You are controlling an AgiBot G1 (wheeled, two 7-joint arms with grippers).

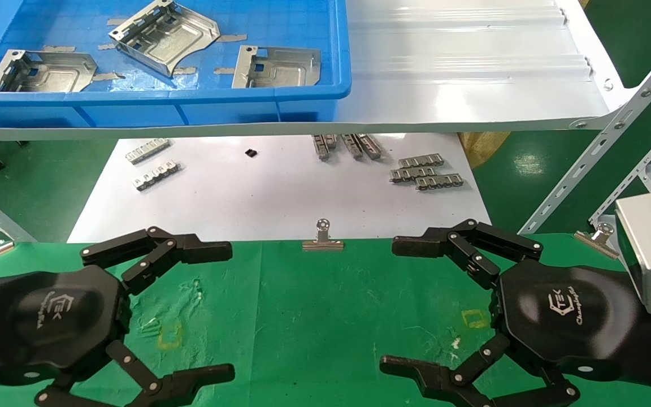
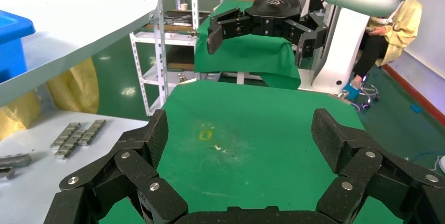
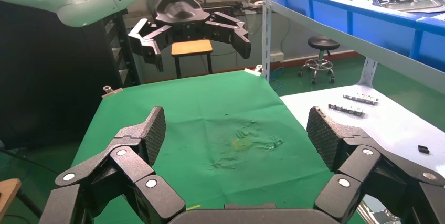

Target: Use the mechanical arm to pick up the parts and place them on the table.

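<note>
Over the wide green-cloth table point(image 1: 314, 316), near side, the black left mechanical arm gripper point(image 1: 215, 308) and right mechanical arm gripper point(image 1: 396, 305) hover with fingers spread wide, holding nothing. Far left, three silvery stamped sheet-metal parts point(image 1: 164, 37) lie in the blue plastic bin point(image 1: 190, 102).

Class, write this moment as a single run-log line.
left gripper: open, empty | right gripper: open, empty | parts: three in blue bin | table: no parts

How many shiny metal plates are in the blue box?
3, all in the blue bin: the left plate, the middle plate propped up at the back, and the right plate.
</note>
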